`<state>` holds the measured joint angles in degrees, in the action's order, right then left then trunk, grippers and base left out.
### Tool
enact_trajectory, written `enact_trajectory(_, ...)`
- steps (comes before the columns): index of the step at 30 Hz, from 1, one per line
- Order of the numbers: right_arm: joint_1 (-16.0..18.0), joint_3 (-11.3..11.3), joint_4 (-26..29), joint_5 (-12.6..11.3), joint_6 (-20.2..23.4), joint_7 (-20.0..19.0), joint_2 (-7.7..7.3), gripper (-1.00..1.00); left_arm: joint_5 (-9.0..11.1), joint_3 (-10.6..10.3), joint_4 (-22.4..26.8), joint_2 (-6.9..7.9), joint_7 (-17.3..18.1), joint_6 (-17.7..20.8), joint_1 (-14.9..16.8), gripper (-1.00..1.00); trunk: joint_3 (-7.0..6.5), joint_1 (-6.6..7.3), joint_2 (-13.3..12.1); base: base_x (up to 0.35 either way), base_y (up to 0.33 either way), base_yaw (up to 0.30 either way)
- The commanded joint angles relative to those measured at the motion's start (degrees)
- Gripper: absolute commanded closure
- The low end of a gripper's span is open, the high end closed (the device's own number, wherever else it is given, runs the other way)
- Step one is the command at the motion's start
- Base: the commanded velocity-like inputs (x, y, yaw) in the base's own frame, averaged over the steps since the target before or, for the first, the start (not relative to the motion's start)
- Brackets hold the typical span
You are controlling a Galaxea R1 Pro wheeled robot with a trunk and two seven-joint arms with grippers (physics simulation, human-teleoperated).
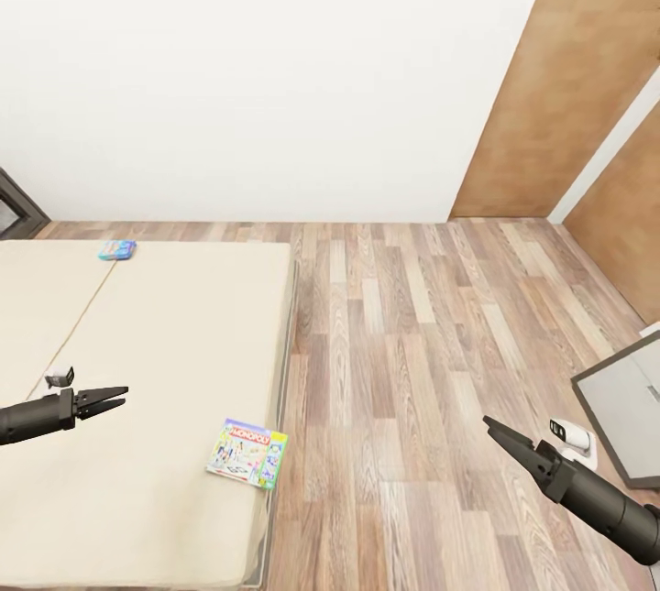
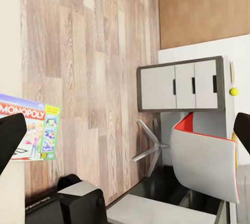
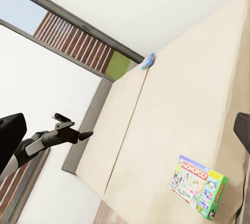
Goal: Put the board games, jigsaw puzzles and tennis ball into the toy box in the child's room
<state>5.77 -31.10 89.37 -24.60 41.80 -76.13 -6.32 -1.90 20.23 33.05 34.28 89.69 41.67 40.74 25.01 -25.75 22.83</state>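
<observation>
On the beige bed [image 1: 156, 344] the Monopoly board game [image 1: 247, 452] lies flat near the side edge. The small blue board game [image 1: 117, 249] lies near the bed's far edge. My left gripper [image 1: 126, 399] hovers open over the bed, left of Monopoly and apart from it. Over the wood floor my right gripper [image 1: 488, 422] is open and holds nothing. The left wrist view has Monopoly [image 2: 31, 133] and the tennis ball [image 2: 234, 91] on the drawer-fronted table [image 2: 182, 86]. The right wrist view has Monopoly [image 3: 198, 186] and the blue game [image 3: 149, 61]. The toy box and jigsaw puzzles are out of view.
Bare wood-plank floor [image 1: 431, 344] runs between the bed and a grey cabinet [image 1: 623, 408] at the right. A white chair with red trim [image 2: 205, 159] stands by the table. A white wall and a brown panel [image 1: 568, 87] close the far side.
</observation>
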Motion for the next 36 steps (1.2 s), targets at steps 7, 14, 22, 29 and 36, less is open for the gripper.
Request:
enact_trajectory(7, 0.03, -0.08, -0.02, -0.29, 0.48, -0.17, -0.01, -1.0, -0.21, 0.08, 0.0, 0.0, 0.32, 0.6, 0.04, -1.0, -0.58, -0.03, 0.09, 0.0, 0.0, 0.0)
enact_trajectory(14, 0.03, -0.1, -0.07, -0.33, 0.48, -0.24, -0.01, -1.0, -0.21, 0.07, 0.0, -0.06, 0.32, 0.59, 0.04, -1.0, -1.24, -0.03, 0.09, 0.0, 0.0, 0.0)
enact_trajectory(22, 0.03, -0.1, -0.22, -0.24, 0.48, -0.2, -0.01, -1.0, -0.18, 0.06, 0.0, -0.09, 0.32, -0.65, 0.04, -1.0, -2.0, -0.03, 0.09, 0.0, 0.0, 0.0)
enact_trajectory(29, 0.03, -0.1, -0.31, -0.3, 0.48, -0.23, -0.01, -1.0, -0.17, 0.07, 0.0, -0.09, 0.32, -1.02, 0.04, -1.0, -2.66, -0.03, 0.09, 0.0, 0.0, 0.0)
enact_trajectory(36, 0.03, -0.1, -0.33, -0.32, 0.48, -0.27, -0.01, -1.0, -0.14, 0.06, 0.0, -0.09, 0.32, -1.16, 0.04, -1.0, -3.32, -0.03, 0.09, 0.0, 0.0, 0.0)
